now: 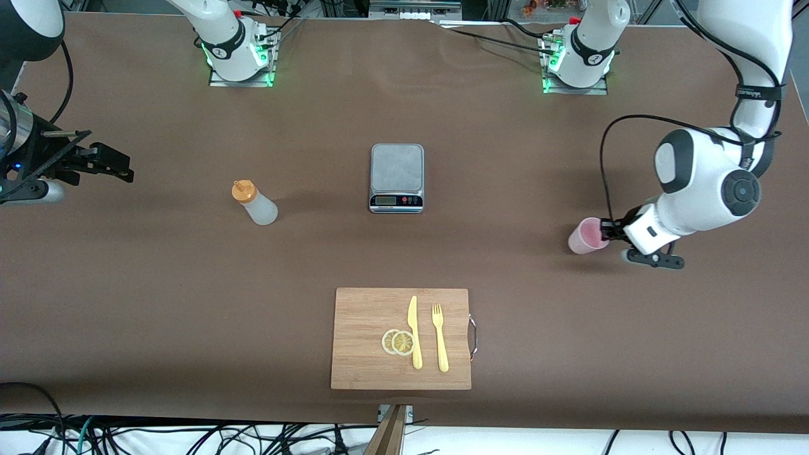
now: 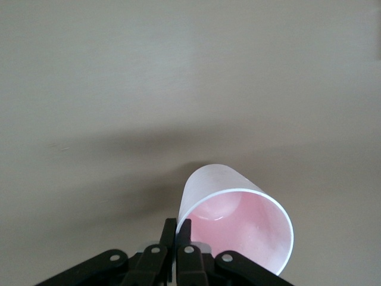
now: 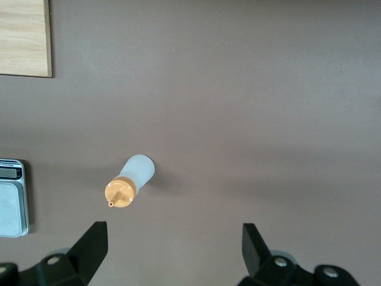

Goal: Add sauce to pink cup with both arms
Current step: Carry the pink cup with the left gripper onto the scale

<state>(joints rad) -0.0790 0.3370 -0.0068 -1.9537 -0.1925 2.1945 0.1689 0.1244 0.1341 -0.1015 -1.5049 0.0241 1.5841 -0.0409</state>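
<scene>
- Starting at the right arm's end of the table: the right gripper (image 1: 123, 169) hangs over bare brown table (image 1: 189, 303), jaws spread wide with nothing between them. The arm itself is cut off by the picture's edge, so only part of it shows.
- In the right wrist view both black fingers (image 3: 92, 247) stand well apart, and their tips are in the frame.
- Next along, the sauce bottle (image 1: 255, 203) stands upright on the table with its orange cap on, well apart from the right gripper and beside the scale, toward the right arm's end.
- Middle now: a small kitchen scale (image 1: 397, 177) sits with its display toward the front camera; the digits are too small to read.
- Nearer the camera, a wooden cutting board (image 1: 360, 341) carries two lemon slices (image 1: 398, 342), a yellow knife (image 1: 414, 332) and a yellow fork (image 1: 440, 337).
- Toward the left arm's end: the pink cup (image 1: 586, 236) is about upright, and the left gripper (image 1: 608, 232) is pinched tight on its rim.
- The left wrist view shows the fingers (image 2: 168, 238) clamped on the cup's wall; whether the cup's base touches the table I can't tell.
- The table is covered in plain brown; cables trail along the edge below it.
</scene>
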